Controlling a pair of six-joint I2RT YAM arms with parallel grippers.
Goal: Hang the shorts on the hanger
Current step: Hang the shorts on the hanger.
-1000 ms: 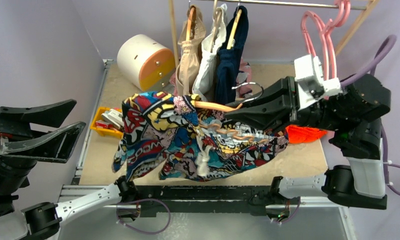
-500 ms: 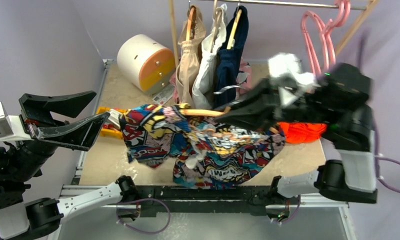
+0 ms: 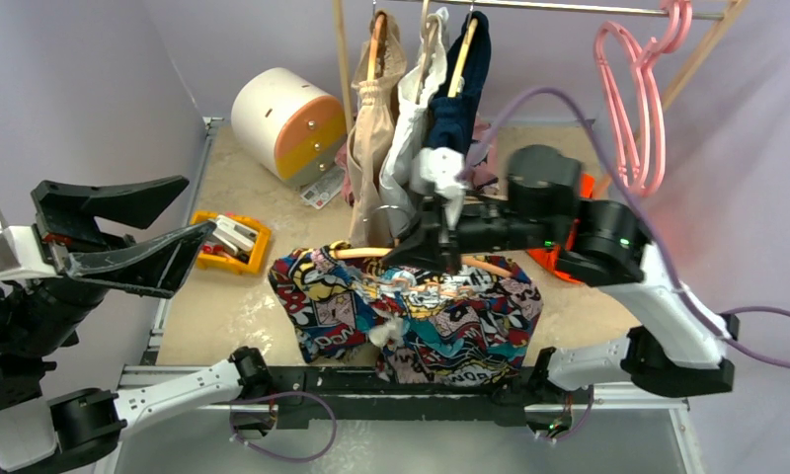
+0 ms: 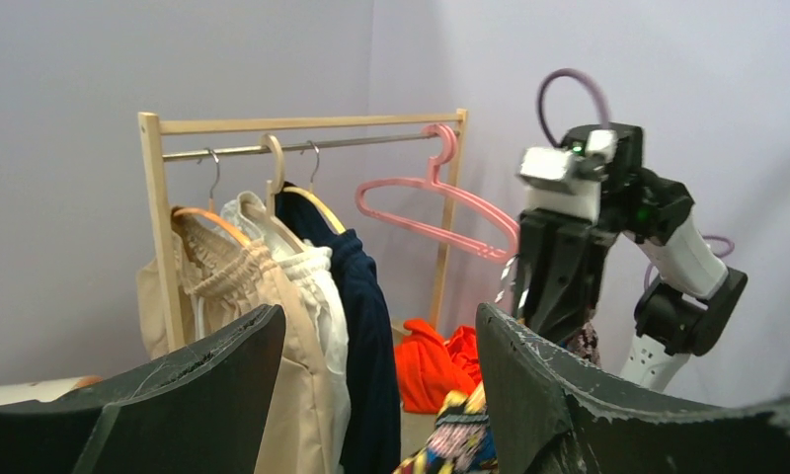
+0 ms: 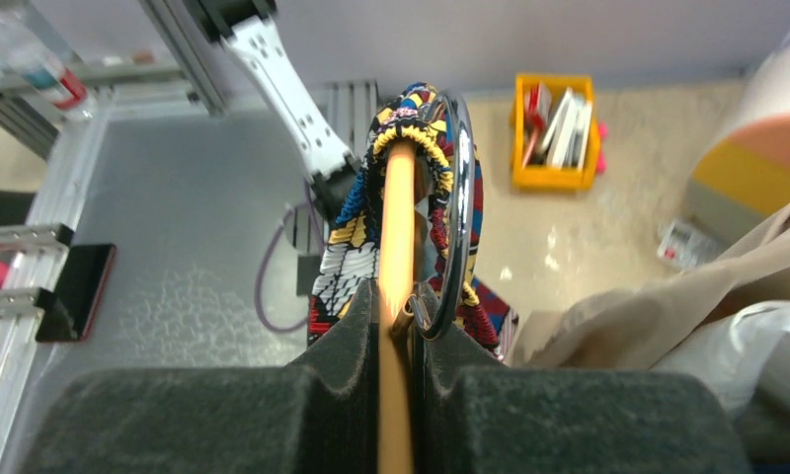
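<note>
At far left, off the table edge, the black two-finger left gripper (image 3: pixel 196 205): jaws spread wide, nothing between them, aimed toward the middle. Next along, a yellow plastic bin (image 3: pixel 213 263) of small packets and, behind it, a white-and-orange cylindrical drawer unit (image 3: pixel 284 120). At centre, the multicolour comic-print fabric shorts (image 3: pixel 440 316), elastic waistband looped over the thin peach-orange hanger (image 3: pixel 356 253) with its silver hook, dangling above the near edge of the table, spread wide rather than bunched. Clamped tight on the hanger beside the base of the hook, the black right gripper (image 5: pixel 396 306). Behind, a wooden clothes rack (image 3: pixel 343 59) with beige, white and navy garments; farther right, a plain orange garment (image 4: pixel 431 360) on the table and bright pink hangers (image 3: pixel 638 89) on the rail. Likely trouble: shorts sliding off an arm with any tilt, given such loose draping; hanger twisting in so narrow a pinch; snagging on the hung clothes on the way to the rail. No brand legible; comic lettering on the print too small to read, likewise the tag beside the drawer unit.
</note>
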